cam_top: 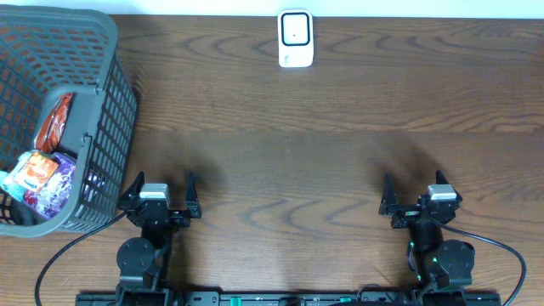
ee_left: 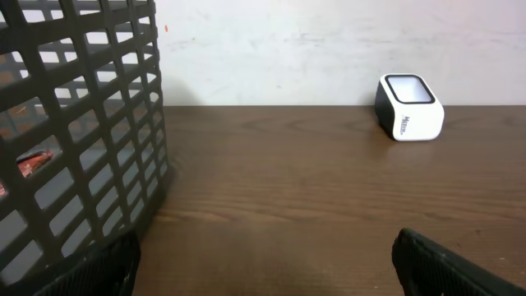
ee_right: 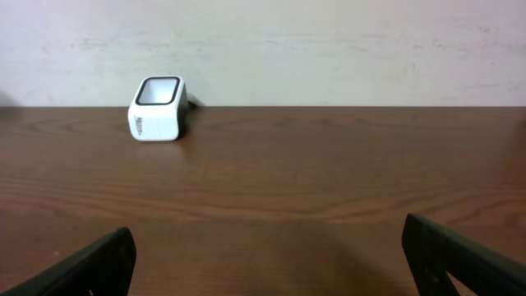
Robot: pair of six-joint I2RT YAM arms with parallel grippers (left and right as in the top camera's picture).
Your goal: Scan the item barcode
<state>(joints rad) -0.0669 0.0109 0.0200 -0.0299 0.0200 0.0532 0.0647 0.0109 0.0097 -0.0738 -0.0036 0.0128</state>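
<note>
- Overhead view, item: several snack packets point(cam_top: 38, 170) in orange, blue and purple lay heaped inside the grey basket point(cam_top: 106, 93) at the left edge of the frame. No barcode could be made out on any of them.
- Handling, judged: light, soft foil pouches, probably crinkly and slippery, and crushable if pinched hard. Best taken by a top seam or a free edge, the uppermost one first.
- Scanner point(cam_top: 296, 39): white with a dark-framed window, at the top centre of the frame, well apart from the basket and both arms.
- Left gripper point(cam_top: 163, 184): jaws spread wide, empty, at lower left just beside the basket's right wall. The packets lay to its left, beyond that wall and below the rim.
- Right gripper point(cam_top: 414, 182): jaws spread wide, empty, at lower right, well apart from the packets.
- Left wrist view: the basket point(ee_left: 82, 123) filled the left side and the scanner point(ee_left: 408, 107) sat at upper right.
</note>
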